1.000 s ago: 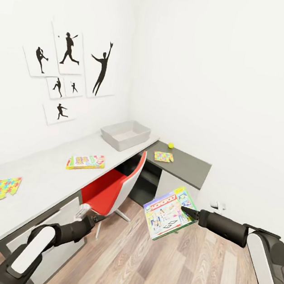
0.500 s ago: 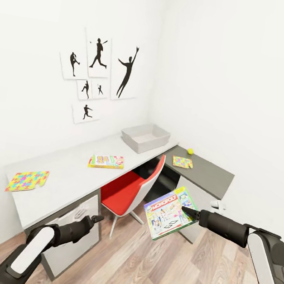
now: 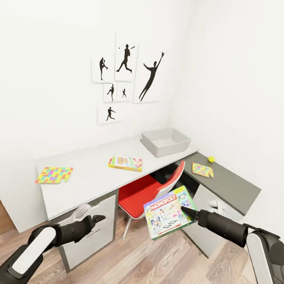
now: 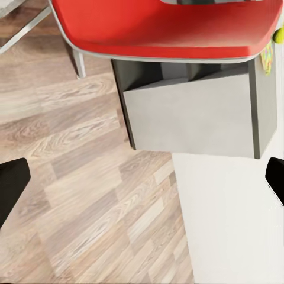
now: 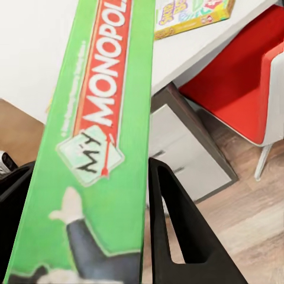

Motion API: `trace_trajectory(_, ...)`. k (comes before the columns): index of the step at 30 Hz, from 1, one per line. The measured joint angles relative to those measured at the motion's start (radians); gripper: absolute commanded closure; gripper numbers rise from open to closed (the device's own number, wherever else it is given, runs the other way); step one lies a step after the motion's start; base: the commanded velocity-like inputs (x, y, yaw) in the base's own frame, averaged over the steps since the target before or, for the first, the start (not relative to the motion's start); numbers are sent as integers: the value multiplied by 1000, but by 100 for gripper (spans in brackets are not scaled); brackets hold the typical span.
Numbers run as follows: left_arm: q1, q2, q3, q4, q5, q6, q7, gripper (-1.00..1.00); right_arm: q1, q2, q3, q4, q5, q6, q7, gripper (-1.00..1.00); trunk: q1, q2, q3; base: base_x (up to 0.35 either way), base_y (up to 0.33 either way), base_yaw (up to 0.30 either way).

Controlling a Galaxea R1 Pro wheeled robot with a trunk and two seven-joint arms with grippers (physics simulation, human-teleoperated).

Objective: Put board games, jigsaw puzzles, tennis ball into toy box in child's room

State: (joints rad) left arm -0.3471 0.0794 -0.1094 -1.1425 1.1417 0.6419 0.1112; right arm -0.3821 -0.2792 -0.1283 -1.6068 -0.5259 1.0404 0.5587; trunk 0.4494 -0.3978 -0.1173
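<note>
2 desk wings meet in the corner: a white one (image 3: 86,174) along the poster wall, a dark grey one (image 3: 236,186) to its right. Red chair (image 3: 152,194) tucked between them. Grey toy box (image 3: 165,141) on the white top at the corner end. Monopoly box (image 3: 169,212) held tilted over the wood floor, pinched at its edge by the right gripper (image 3: 185,211), fingers closed on both faces. Second board game (image 3: 126,163) flat mid-desk. Jigsaw (image 3: 54,175) near the desk's left end; second jigsaw (image 3: 202,170) on the grey top, tennis ball (image 3: 211,159) just beyond it. Left gripper (image 3: 95,220) low beside the drawer unit, fingers spread wide, empty.
</note>
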Motion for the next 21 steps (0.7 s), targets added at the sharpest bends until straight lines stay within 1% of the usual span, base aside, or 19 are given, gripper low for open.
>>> trace_trajectory(7, 0, -4, -2, -8, 1, -3, 0, -100, 0, -6, -2, 0, -2, 0, 1, 100, 0, 0, 1, 0, 0, 293)
trace_trajectory(18, 0, -5, -2, -10, 1, -3, 0, -100, -1, -9, -5, 0, -3, 0, 2, 100, 0, 0, 4, 0, 0, 293)
trace_trajectory(21, 0, -5, -2, -10, 1, -3, 0, -100, -1, -7, -24, 0, -6, 1, 3, 100, 0, 0, 4, 0, 0, 263)
